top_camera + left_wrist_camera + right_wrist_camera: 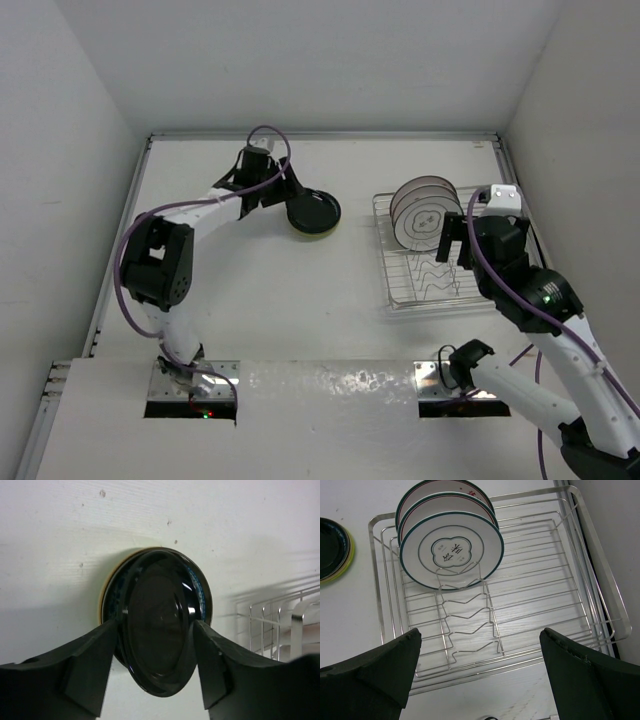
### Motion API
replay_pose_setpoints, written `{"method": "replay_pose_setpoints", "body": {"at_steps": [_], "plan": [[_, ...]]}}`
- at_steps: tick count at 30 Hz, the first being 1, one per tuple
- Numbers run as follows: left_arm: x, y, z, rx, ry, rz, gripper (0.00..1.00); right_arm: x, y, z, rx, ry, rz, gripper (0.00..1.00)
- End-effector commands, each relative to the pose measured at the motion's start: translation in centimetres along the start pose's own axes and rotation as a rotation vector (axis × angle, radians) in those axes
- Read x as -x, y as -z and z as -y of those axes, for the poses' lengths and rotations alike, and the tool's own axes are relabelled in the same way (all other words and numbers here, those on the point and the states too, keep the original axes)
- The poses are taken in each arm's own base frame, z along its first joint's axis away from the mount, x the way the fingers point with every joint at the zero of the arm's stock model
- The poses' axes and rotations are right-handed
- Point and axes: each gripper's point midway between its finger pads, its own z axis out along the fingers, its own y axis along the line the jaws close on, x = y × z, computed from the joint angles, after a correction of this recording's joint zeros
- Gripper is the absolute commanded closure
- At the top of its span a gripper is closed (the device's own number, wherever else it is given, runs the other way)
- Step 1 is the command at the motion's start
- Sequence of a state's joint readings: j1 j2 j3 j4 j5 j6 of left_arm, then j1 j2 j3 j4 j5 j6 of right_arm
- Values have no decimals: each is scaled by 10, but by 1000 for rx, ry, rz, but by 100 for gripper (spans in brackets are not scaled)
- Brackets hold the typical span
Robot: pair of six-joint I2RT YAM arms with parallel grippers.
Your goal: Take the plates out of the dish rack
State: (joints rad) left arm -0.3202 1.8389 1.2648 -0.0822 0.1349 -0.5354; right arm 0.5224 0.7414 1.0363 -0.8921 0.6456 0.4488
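The silver wire dish rack (428,272) stands at the right and holds three upright white plates (424,212) at its far end. In the right wrist view the front plate (451,550) has a teal rim and a centre design. The rack's near slots (470,625) are bare. My right gripper (455,243) hangs open and empty over the rack (545,590). My left gripper (283,195) is at a stack of plates (314,214), dark on top and lime green at the bottom. In the left wrist view a dark plate (157,625) stands tilted between my spread fingers (97,660), over the stack's tan rim (104,597).
White walls close the table at the back and both sides. The rack (270,625) sits close to the right of the stack. The stack also shows at the left edge of the right wrist view (332,547).
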Motion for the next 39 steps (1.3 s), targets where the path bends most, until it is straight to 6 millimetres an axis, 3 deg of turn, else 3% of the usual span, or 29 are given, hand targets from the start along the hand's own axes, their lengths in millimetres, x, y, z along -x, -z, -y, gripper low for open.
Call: {"method": "replay_pose_setpoints", "body": {"at_steps": [1,5,6,7,12,14,15,17,18,20,22,25,26,27,29,30,31,32,33,34,39], "plan": [[18,21,19,-18,-45,98,39,5,-4,-8,23,-18,21,1],[17,33,30,53,-145,143,31,3,-7,-11,30,-17,14,1],[15,36,29,73,-161,137,23,2,-7,-12,33,-15,10,1],[17,37,31,82,-170,143,1,2,-8,-14,37,-17,7,1],[10,31,26,101,-206,112,0,0,-8,-14,42,-13,3,1],[11,33,42,50,-243,123,0,-1,-8,-14,43,-5,2,1],[17,35,58,6,-272,134,0,-1,-8,-14,42,-5,3,1],[7,38,95,-96,-389,123,0,4,-7,-12,35,4,11,1],[15,42,114,-124,-458,155,0,9,-3,-8,21,3,23,1],[3,41,144,-182,-542,140,0,14,0,-4,12,1,35,1],[-1,48,187,-352,-645,161,6,20,6,-1,14,-7,53,1],[-18,56,228,-561,-792,159,19,20,10,3,12,-4,57,1],[-22,56,236,-598,-821,154,29,19,11,4,10,-1,57,1],[-18,67,262,-679,-859,178,32,16,11,7,-1,9,51,1],[-39,52,269,-726,-884,87,45,14,11,12,-24,17,50,1],[-32,63,291,-788,-906,108,47,14,11,13,-29,19,50,1],[-49,52,293,-800,-916,57,48,14,12,14,-30,22,51,1],[-43,57,310,-828,-933,83,48,14,12,14,-30,21,52,1],[-63,44,309,-828,-949,26,47,14,12,14,-29,25,50,1],[-57,50,323,-849,-967,52,47,14,13,14,-27,24,51,1],[-83,23,331,-776,-1030,41,47,13,14,15,-21,31,52,1]]}}
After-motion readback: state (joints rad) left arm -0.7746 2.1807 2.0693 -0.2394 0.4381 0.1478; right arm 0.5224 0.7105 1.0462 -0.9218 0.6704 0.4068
